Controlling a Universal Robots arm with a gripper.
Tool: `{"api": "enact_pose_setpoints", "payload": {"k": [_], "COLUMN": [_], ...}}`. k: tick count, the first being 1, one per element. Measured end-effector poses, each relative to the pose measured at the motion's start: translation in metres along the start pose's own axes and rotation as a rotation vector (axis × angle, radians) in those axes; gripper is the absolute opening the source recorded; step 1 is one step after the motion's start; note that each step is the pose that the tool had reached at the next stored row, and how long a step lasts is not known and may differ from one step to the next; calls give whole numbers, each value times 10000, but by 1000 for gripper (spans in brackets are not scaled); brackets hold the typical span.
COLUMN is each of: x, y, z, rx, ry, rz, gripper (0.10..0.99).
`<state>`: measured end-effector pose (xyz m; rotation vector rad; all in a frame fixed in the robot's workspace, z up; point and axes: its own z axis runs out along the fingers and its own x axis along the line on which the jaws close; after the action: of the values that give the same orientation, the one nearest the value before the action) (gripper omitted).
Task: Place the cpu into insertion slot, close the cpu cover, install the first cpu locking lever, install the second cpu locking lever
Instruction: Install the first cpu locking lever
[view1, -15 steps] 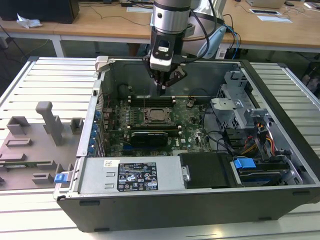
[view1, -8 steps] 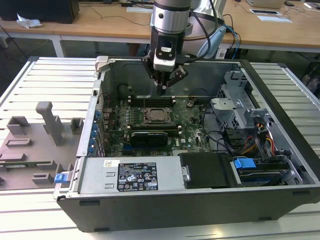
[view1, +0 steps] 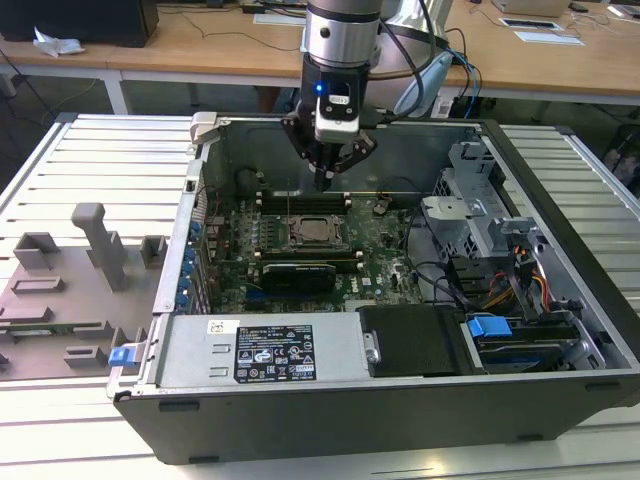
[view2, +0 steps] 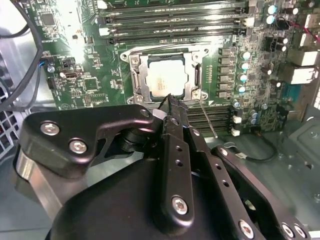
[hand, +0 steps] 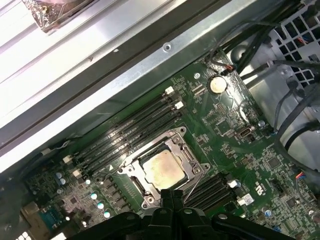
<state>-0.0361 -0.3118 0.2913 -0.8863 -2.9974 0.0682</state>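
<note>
Cpu in insertion slot, beneath closed pincer

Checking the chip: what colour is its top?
Pale silver chip, best in second wrist view.

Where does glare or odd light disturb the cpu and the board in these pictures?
In the second wrist view, strong glare washes out part of the motherboard and the cpu shines pale; in the first wrist view the cpu carries a brownish reflection and the slatted table is very bright; in the exterior view light is even, without glare on the pincer.
</note>
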Motion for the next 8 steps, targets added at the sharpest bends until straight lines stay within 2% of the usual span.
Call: {"api": "enact_pose_setpoints", "payload": {"k": [8], "x": [0], "y": [0], "z": [0], "rx": [2], "ry": [-42], "rz": [-902], "gripper": [106]}}
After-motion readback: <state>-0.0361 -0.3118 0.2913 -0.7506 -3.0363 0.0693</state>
